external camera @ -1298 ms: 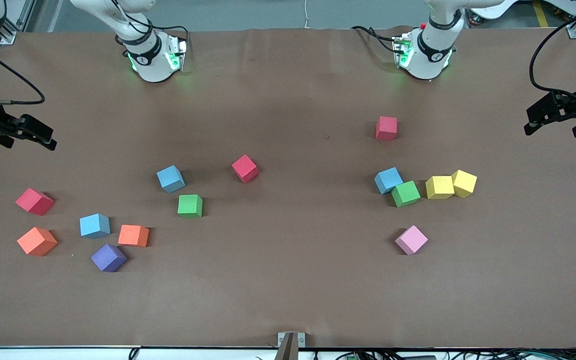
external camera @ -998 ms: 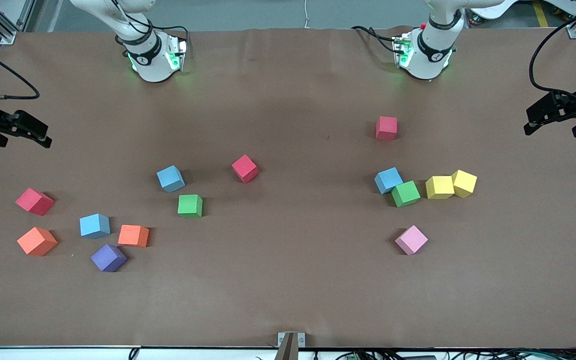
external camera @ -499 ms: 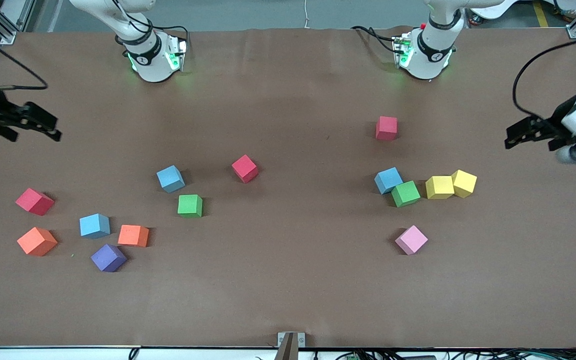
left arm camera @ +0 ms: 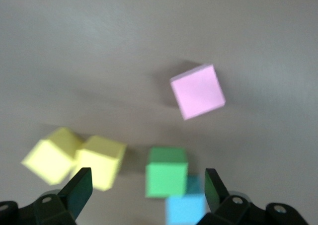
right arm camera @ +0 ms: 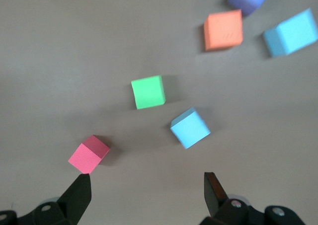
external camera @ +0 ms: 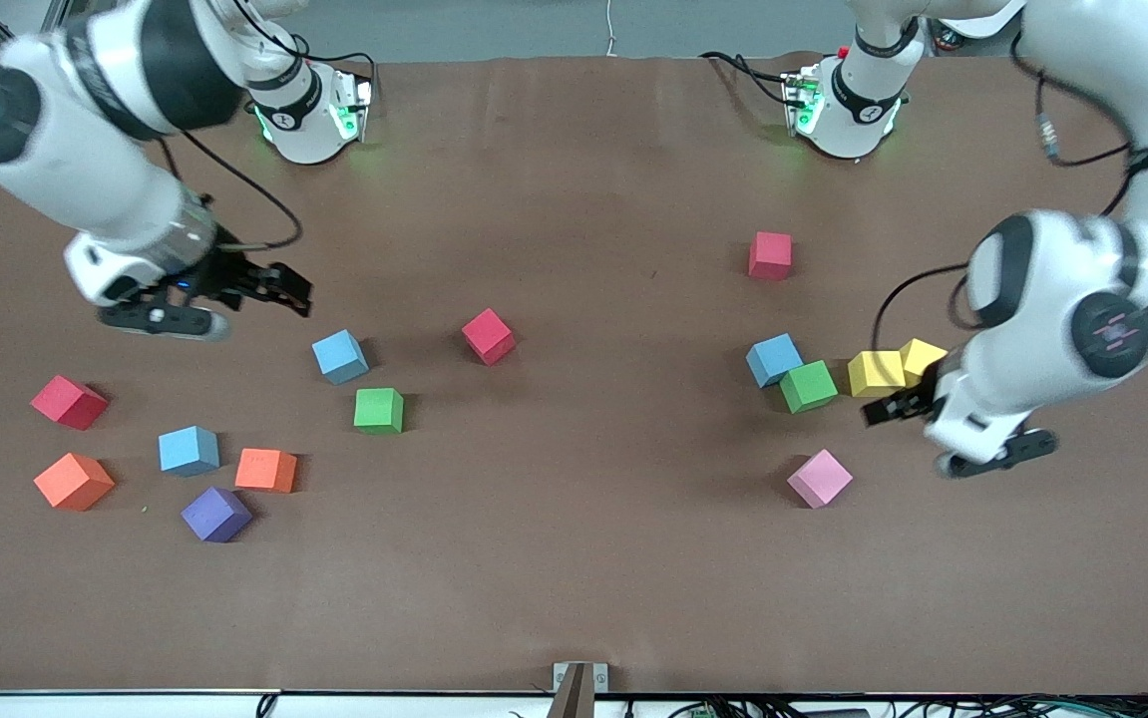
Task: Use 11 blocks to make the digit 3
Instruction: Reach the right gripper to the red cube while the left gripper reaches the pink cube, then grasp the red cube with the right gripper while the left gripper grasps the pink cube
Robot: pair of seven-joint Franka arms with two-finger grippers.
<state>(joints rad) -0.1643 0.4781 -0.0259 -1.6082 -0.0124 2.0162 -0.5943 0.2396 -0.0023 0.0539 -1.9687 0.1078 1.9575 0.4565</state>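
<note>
Several foam blocks lie scattered on the brown table. Toward the left arm's end are a red block [external camera: 770,255], a light blue one [external camera: 774,359] touching a green one [external camera: 809,386], two yellow ones [external camera: 876,373] and a pink one [external camera: 820,478]. My left gripper [external camera: 888,409] hangs open beside the yellow pair, nothing between its fingers; its wrist view shows pink [left arm camera: 198,91], green [left arm camera: 166,172] and yellow [left arm camera: 102,160]. My right gripper [external camera: 289,289] stands open and empty over bare table beside a light blue block [external camera: 339,356]. Red [right arm camera: 88,154], green [right arm camera: 148,92] and light blue [right arm camera: 190,127] show in its wrist view.
Near the table's middle sit a red block [external camera: 488,335] and a green one [external camera: 378,410]. Toward the right arm's end lie red [external camera: 69,402], light blue [external camera: 189,450], two orange [external camera: 266,470] and purple [external camera: 216,515] blocks. Wide bare table lies nearer the front camera.
Both arms have swung in from the table's ends over the blocks, the left to the yellow pair, the right toward a light blue block. No block has moved.
</note>
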